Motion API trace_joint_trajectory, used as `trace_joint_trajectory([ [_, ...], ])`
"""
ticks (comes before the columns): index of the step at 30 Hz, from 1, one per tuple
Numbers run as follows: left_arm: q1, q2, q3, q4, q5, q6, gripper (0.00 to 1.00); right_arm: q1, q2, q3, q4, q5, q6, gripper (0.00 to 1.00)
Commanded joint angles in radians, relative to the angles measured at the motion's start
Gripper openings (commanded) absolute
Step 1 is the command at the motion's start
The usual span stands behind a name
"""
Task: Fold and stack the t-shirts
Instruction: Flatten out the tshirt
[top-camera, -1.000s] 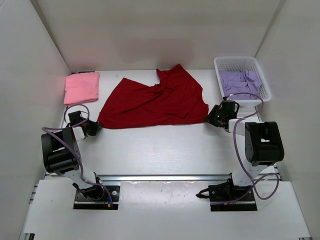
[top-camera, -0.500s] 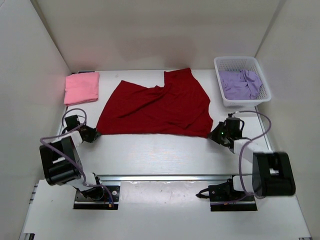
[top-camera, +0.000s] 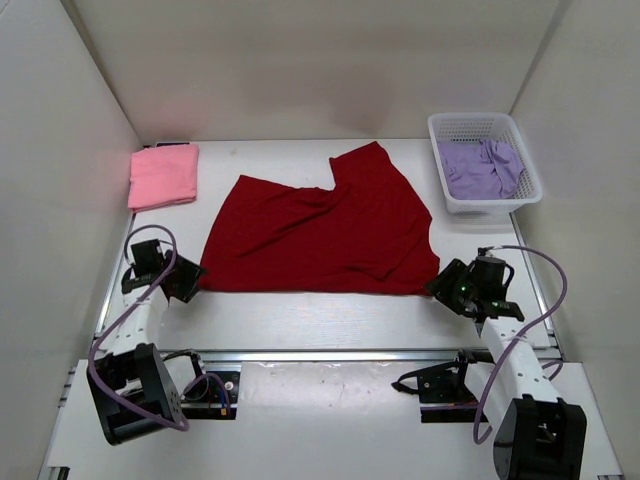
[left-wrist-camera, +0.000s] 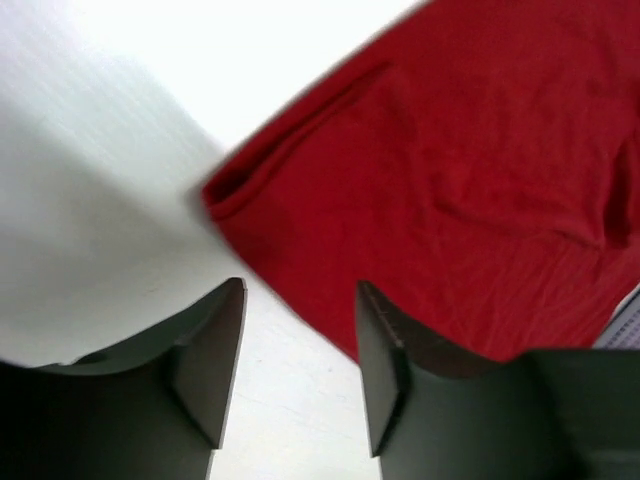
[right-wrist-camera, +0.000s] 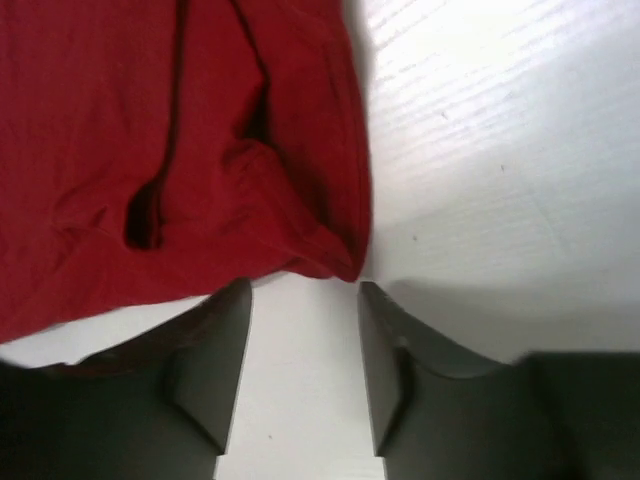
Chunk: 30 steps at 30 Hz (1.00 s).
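The dark red t-shirt (top-camera: 320, 230) lies spread across the middle of the table, one part folded up at its far edge. Beside its near left corner (left-wrist-camera: 230, 195) my left gripper (top-camera: 190, 281) stands open, the shirt's edge showing between its fingers (left-wrist-camera: 205, 365). At the shirt's near right corner (right-wrist-camera: 340, 262) my right gripper (top-camera: 441, 283) is open too and holds nothing. A folded pink t-shirt (top-camera: 163, 175) rests at the far left. The lavender t-shirt (top-camera: 481, 168) is bunched inside the white basket (top-camera: 450, 125).
White walls close in the table on the left, back and right. A metal rail (top-camera: 330, 354) runs along the near edge in front of the arm bases. The right arm's cable (top-camera: 545, 300) loops beside the basket's near side.
Both grippers drew the red shirt's near corners toward the near edge, spreading it flatter, then opened and released the cloth. Both arms now sit nearer the rail.
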<state>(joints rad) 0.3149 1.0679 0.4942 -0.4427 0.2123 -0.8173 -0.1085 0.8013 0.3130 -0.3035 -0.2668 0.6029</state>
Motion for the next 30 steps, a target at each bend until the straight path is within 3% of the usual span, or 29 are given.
trace_joint_trajectory([
  [1,-0.06,-0.032,0.112,-0.014,-0.071,0.047,0.6,0.016,-0.011,0.081,-0.072,0.03,-0.075,0.48],
  [5,-0.12,-0.028,0.141,0.072,-0.041,0.043,0.6,0.064,0.001,0.182,-0.074,0.063,-0.135,0.45],
  [6,-0.132,-0.019,0.121,0.111,-0.013,0.035,0.55,0.087,0.025,0.198,-0.056,0.061,-0.129,0.43],
  [8,-0.228,0.022,0.121,0.217,0.033,0.015,0.46,0.197,0.091,0.205,0.024,0.061,-0.103,0.14],
  [10,-0.365,0.061,0.179,0.24,-0.034,0.02,0.45,0.281,0.179,0.218,0.062,0.096,-0.08,0.0],
  [13,-0.583,0.093,0.237,0.271,-0.171,0.069,0.41,0.345,0.257,0.198,0.147,0.147,-0.068,0.0],
  [15,-0.675,0.109,0.235,0.298,-0.211,0.072,0.42,0.285,0.286,0.164,0.222,0.109,-0.04,0.0],
  [21,-0.574,0.168,0.093,0.38,-0.081,0.043,0.4,0.176,0.26,0.055,0.29,0.141,0.011,0.0],
  [25,-0.481,0.184,-0.02,0.413,-0.013,0.043,0.39,0.11,0.274,-0.054,0.385,0.072,0.063,0.0],
  [27,-0.427,0.193,-0.046,0.427,0.018,0.04,0.39,0.058,0.294,-0.06,0.386,0.02,0.046,0.0],
  [30,-0.453,0.161,-0.013,0.4,0.018,0.037,0.38,0.102,0.239,0.02,0.311,0.041,0.023,0.07],
])
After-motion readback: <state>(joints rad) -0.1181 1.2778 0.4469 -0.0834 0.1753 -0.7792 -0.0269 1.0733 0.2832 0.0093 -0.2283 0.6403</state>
